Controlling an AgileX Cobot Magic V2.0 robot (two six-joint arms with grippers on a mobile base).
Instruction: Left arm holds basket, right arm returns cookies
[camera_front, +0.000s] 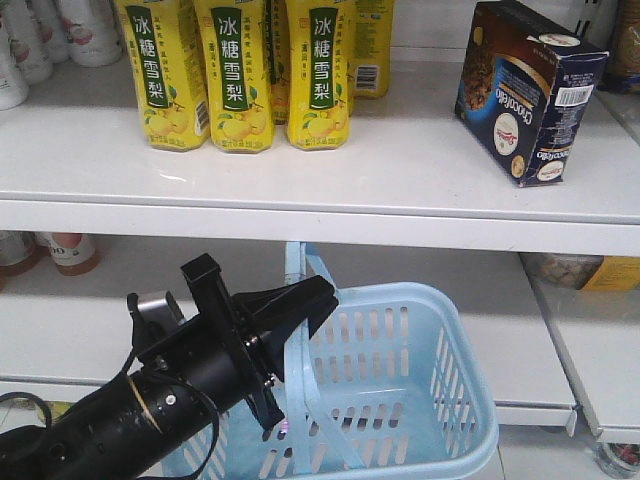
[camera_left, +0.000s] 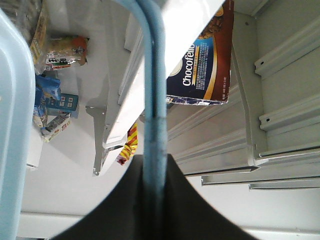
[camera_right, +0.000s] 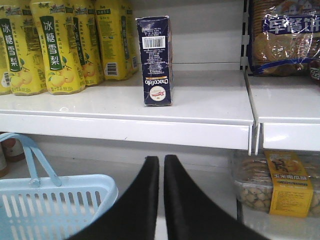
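Observation:
The navy and brown cookies box (camera_front: 528, 88) stands upright on the white upper shelf (camera_front: 400, 170), right of the yellow drink cartons; its barcoded end (camera_right: 155, 60) faces the right wrist view. The light blue basket (camera_front: 400, 380) hangs below that shelf, with nothing in it. My left gripper (camera_front: 290, 315) is shut on the basket's blue handle (camera_left: 155, 100), which runs up between its black fingers. My right gripper (camera_right: 161, 162) is shut and holds nothing; it sits low, below the shelf edge and right of the basket (camera_right: 50, 205), well away from the cookies.
Several yellow drink cartons (camera_front: 240, 70) stand at the shelf's left, white bottles (camera_front: 40, 30) behind them. A biscuit bag (camera_right: 282, 35) sits on the adjoining shelf to the right. A tub of snacks (camera_right: 272, 187) fills the lower right shelf. Jars (camera_front: 65, 250) stand at the lower left.

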